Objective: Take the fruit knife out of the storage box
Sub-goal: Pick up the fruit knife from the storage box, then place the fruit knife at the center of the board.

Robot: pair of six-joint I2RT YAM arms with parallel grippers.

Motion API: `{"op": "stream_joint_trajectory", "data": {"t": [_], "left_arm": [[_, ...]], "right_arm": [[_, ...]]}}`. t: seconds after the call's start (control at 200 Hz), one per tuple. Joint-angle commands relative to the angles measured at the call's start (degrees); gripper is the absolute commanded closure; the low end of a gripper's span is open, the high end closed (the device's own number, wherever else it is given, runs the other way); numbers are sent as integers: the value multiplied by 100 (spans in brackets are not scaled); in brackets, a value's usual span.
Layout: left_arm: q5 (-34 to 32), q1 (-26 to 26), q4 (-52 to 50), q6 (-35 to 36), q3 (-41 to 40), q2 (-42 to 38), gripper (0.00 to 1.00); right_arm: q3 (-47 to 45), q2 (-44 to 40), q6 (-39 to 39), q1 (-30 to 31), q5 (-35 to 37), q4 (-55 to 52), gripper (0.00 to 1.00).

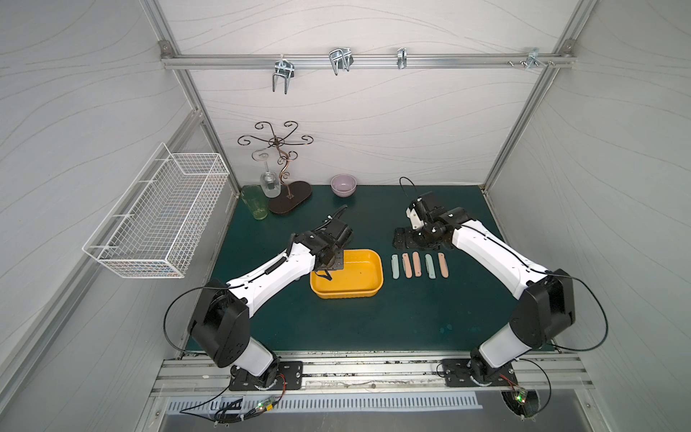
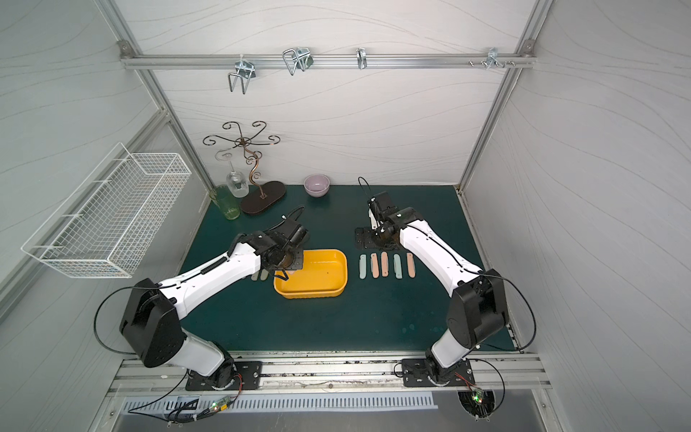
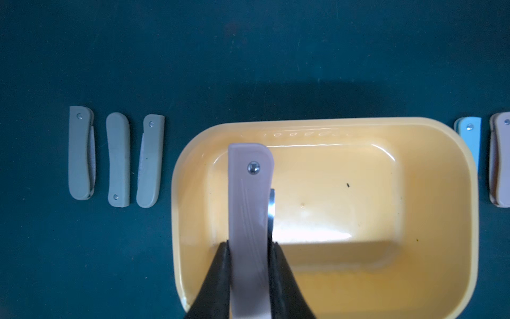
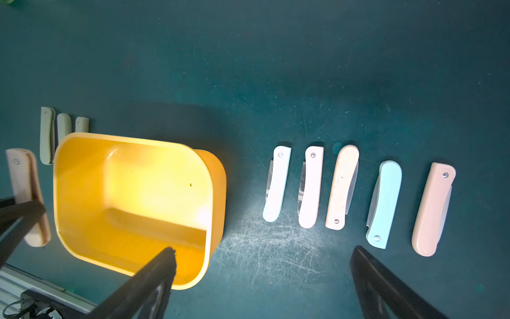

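The pale pink folded fruit knife (image 3: 248, 198) hangs over the left end of the shallow yellow plastic storage box (image 3: 430, 207), pinched across its handle by the left gripper (image 3: 249, 245). The right gripper (image 4: 262, 250) is spread wide. With so narrow a hold on smooth plastic, the knife could swivel, slip back in, or clip the rim.

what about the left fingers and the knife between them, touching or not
Touching. The left wrist view shows both left fingers pressed flush against opposite sides of the knife, with no gap on either side.
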Motion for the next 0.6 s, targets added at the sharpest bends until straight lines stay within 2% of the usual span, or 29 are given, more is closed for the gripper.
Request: {"op": "stream_joint_trajectory", "data": {"t": [0.0,0.235,0.595], "left_arm": [[-41,384,-381,355,228,-175,94],[82,1299,-283,789,180,-151,94],[-306,2632,13,1577,87,152,96]], "right_arm": [[134,-86,-59,37,-44,-53,1],[72,-135,-141,16,-111,-55,1],[-172,-359,-47,-93,-340,6,1]]}}
